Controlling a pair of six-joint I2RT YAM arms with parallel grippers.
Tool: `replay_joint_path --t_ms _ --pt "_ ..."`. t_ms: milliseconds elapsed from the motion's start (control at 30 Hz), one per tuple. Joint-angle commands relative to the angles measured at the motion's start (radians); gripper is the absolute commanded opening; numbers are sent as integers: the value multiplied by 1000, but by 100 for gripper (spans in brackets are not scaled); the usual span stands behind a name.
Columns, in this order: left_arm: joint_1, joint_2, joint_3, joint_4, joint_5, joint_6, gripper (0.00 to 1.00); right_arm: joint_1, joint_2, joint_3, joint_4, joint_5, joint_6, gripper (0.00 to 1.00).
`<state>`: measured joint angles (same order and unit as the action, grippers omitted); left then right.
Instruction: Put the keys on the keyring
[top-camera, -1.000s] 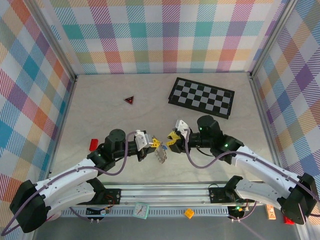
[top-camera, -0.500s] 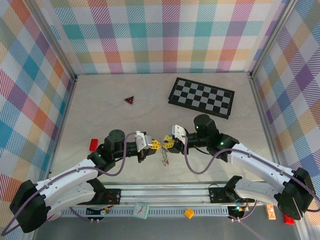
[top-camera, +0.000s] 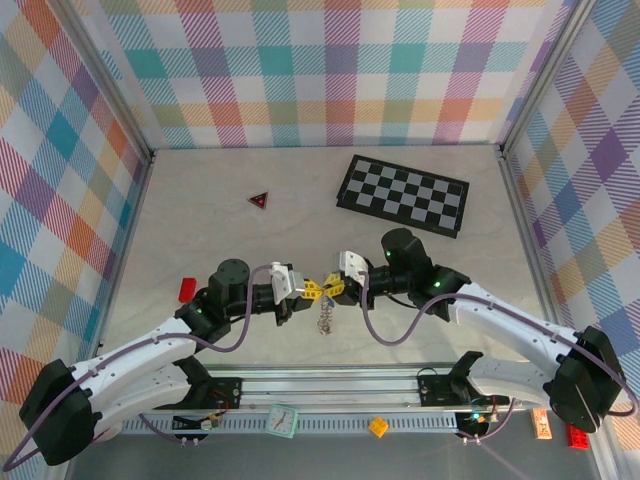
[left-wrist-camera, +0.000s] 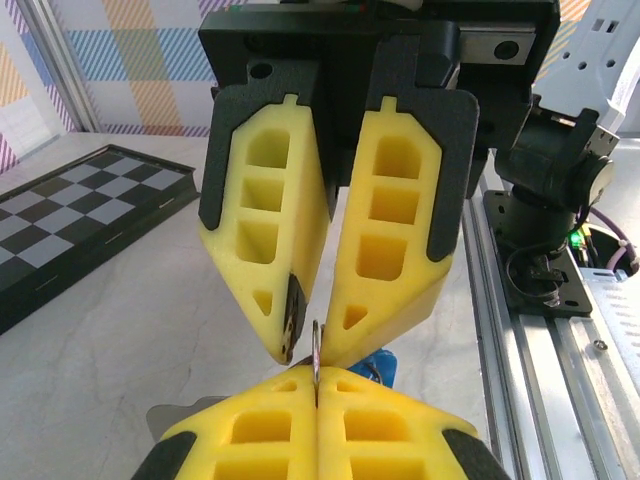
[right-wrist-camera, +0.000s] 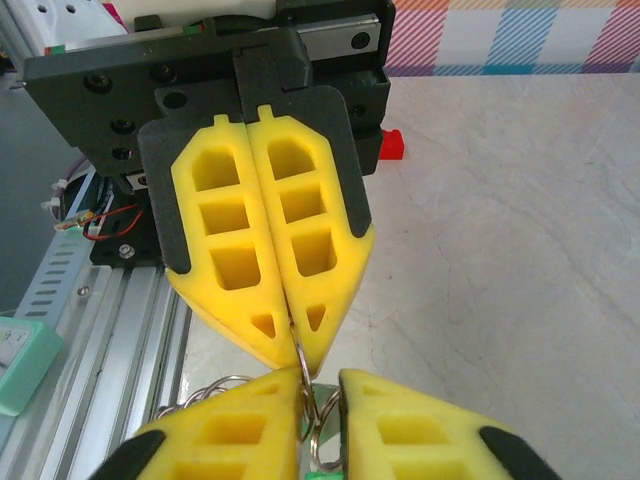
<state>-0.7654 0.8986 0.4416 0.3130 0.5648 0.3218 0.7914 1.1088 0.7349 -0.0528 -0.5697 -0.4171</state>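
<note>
The silvery metal chain-link keyring (top-camera: 325, 318) dangles at near centre, its top wire pinched in the fully closed left gripper (top-camera: 316, 289). The right gripper (top-camera: 331, 290), meeting it tip to tip, straddles that wire narrowly; whether it grips, I cannot tell.

One black-and-white checkerboard (top-camera: 403, 196), flat on the far right of the pale tabletop (top-camera: 200, 230). One small red triangle (top-camera: 260, 200), left of the board and well apart. One red block (top-camera: 187, 289), near the left wall.
</note>
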Motion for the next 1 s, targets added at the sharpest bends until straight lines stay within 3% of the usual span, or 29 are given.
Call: replay_joint_path --t_ms 0,67,100,200,333,500,800,867,967 --pt "-12 -4 2 92 40 -13 0 8 22 28 -3 -31 -31 9" --pt "-13 -5 5 78 15 -16 0 9 20 40 -17 -25 -40 0" --pt "-13 -6 11 56 -12 -18 2 9 16 47 -32 -17 -48 0" --pt "-13 -13 34 -27 -79 0 20 11 11 79 -99 -2 -81 0" --pt "-13 -6 85 -173 -109 52 23 24 21 140 -225 35 -136 0" --pt "-13 16 152 -308 -112 121 21 49 56 226 -371 94 -208 0" --pt "-14 48 198 -331 -66 149 16 101 134 350 -488 130 -274 0" --pt "-14 54 201 -323 -49 150 13 107 147 362 -483 118 -270 0" --pt "-13 55 200 -314 -37 153 0 108 151 362 -462 106 -251 0"
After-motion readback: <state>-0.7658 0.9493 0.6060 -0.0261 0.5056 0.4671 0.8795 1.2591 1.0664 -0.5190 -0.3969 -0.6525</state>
